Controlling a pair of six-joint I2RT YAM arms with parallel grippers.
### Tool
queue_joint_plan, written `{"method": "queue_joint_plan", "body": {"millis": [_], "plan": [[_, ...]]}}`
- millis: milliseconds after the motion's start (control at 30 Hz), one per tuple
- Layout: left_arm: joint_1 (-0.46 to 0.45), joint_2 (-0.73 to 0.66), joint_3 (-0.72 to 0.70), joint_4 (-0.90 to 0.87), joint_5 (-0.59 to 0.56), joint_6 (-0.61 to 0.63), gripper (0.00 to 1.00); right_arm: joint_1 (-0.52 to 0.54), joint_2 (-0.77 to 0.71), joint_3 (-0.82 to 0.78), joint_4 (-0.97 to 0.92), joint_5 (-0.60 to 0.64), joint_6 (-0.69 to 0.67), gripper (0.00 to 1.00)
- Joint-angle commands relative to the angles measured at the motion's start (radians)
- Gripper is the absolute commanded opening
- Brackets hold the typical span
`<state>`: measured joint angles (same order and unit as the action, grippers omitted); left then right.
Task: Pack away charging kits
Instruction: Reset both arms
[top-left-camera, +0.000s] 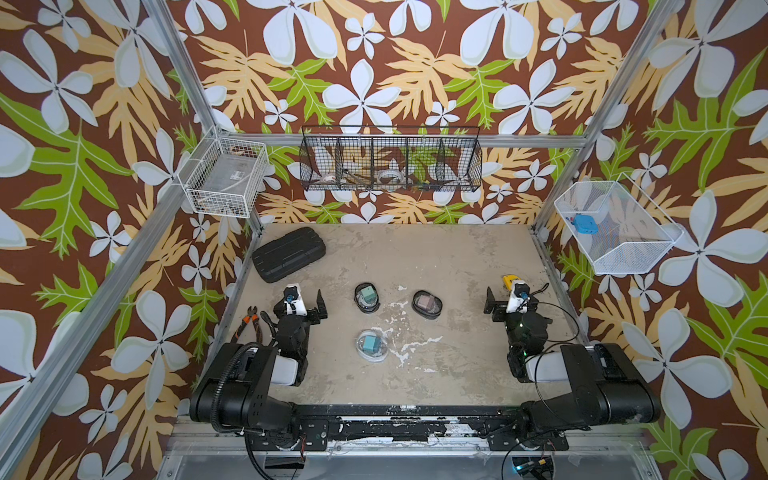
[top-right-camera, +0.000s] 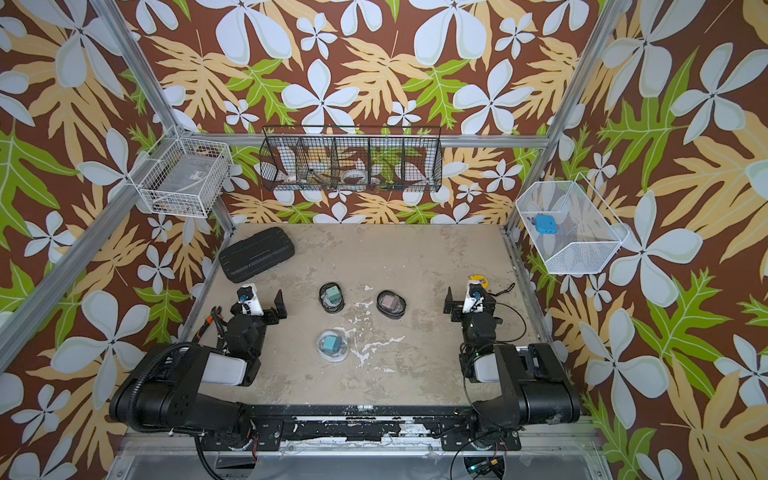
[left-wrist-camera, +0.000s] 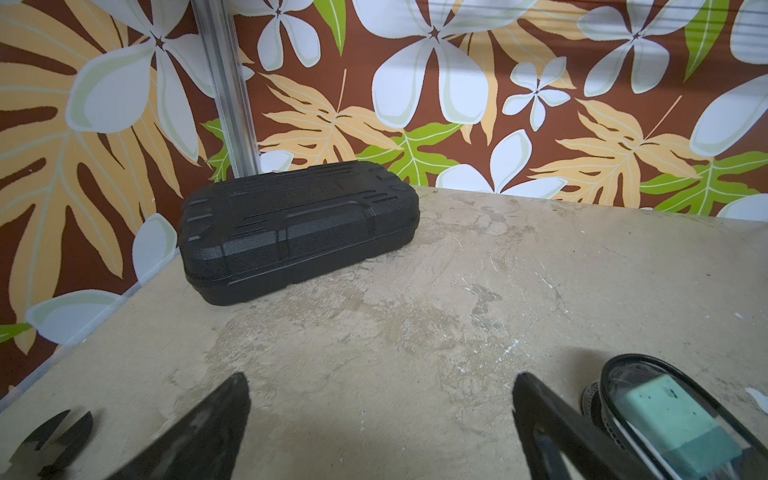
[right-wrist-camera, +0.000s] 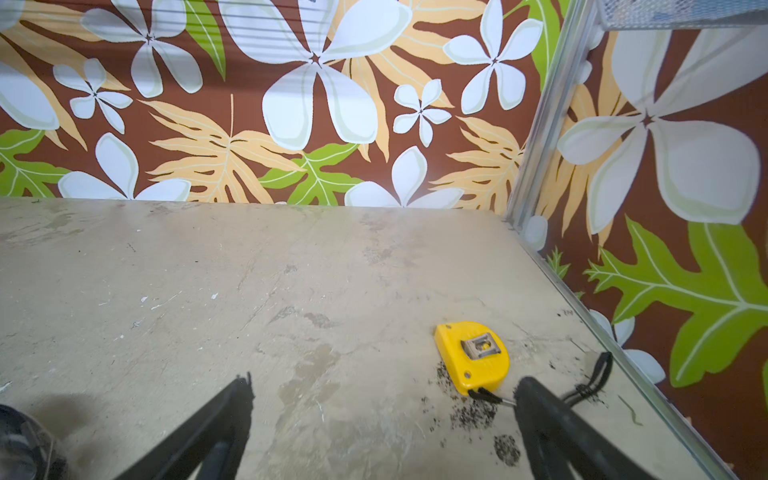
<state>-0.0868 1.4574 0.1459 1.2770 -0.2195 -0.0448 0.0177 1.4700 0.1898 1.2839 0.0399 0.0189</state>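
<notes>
Three charging kits lie mid-table in both top views. A mint green plug sits in a black-rimmed pouch (top-left-camera: 367, 297) (top-right-camera: 331, 297). A dusty pink plug sits in a black-rimmed pouch (top-left-camera: 427, 304) (top-right-camera: 391, 304). A teal plug with coiled white cable sits in a clear pouch (top-left-camera: 372, 347) (top-right-camera: 332, 347). My left gripper (top-left-camera: 300, 301) (left-wrist-camera: 380, 386) hovers open and empty left of the mint kit (left-wrist-camera: 665, 415). My right gripper (top-left-camera: 513, 298) (right-wrist-camera: 384, 384) is open and empty, right of the pink kit.
A black ribbed hard case (top-left-camera: 289, 253) (left-wrist-camera: 299, 232) lies at the back left. Orange-handled cutters (top-left-camera: 249, 318) lie by the left arm, a yellow tape measure (right-wrist-camera: 471, 357) beside the right fingers. Wire baskets hang on the walls: white (top-left-camera: 226, 183), black (top-left-camera: 390, 164), mesh (top-left-camera: 615, 249) holding a blue gadget (top-left-camera: 584, 224).
</notes>
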Motion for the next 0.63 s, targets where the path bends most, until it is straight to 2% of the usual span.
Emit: {"method": "queue_joint_plan", "body": {"millis": [0, 600], "plan": [[0.001, 0.000, 0.001, 0.042, -0.002, 0.002, 1.00, -0.002, 0.000, 0.017, -0.089, -0.033, -0.014, 1.00], [0.001, 0.000, 0.001, 0.041, -0.002, 0.002, 1.00, -0.001, 0.008, 0.027, -0.097, -0.035, -0.016, 1.00]]}}
